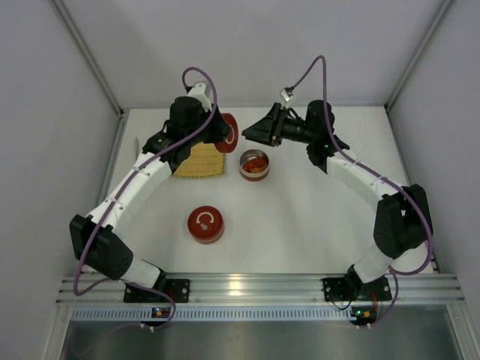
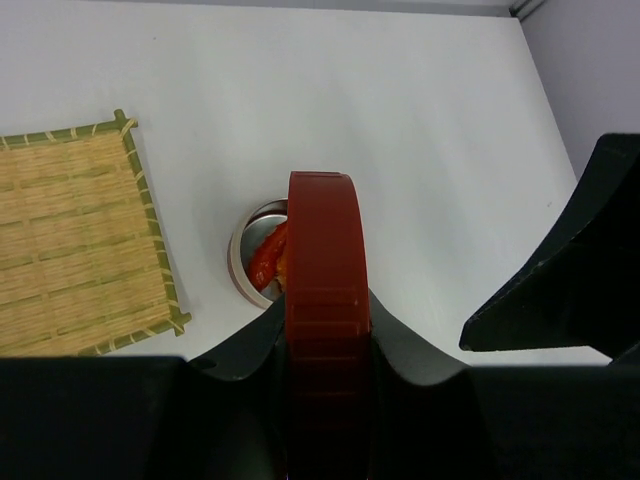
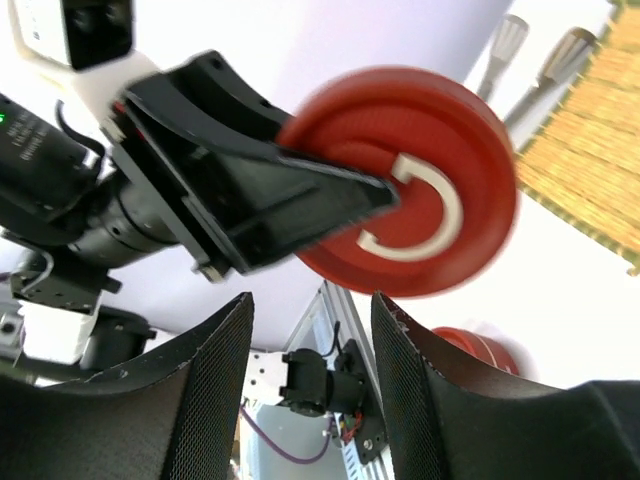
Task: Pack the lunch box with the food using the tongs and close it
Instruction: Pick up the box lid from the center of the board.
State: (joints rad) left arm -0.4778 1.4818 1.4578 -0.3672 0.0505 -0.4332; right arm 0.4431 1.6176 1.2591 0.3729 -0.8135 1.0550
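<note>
My left gripper (image 1: 220, 136) is shut on a red round lid (image 1: 228, 132), held on edge above the table; the lid (image 2: 327, 260) fills the gap between its jaws. Below it stands the round lunch box (image 1: 253, 164) with red and orange food (image 2: 266, 254) inside. My right gripper (image 1: 247, 135) points at the lid from the right, open and empty, its fingertips (image 3: 232, 318) just short of the lid's face (image 3: 420, 150), which carries a white C-shaped handle. Two silvery ends of the tongs (image 3: 508, 40) show beside the yellow mat (image 3: 590, 150).
The yellow woven mat (image 1: 199, 160) lies left of the lunch box, under the left wrist. A second red round piece with a white handle (image 1: 205, 224) sits on the table nearer the arm bases. White walls close in the table at the back and both sides.
</note>
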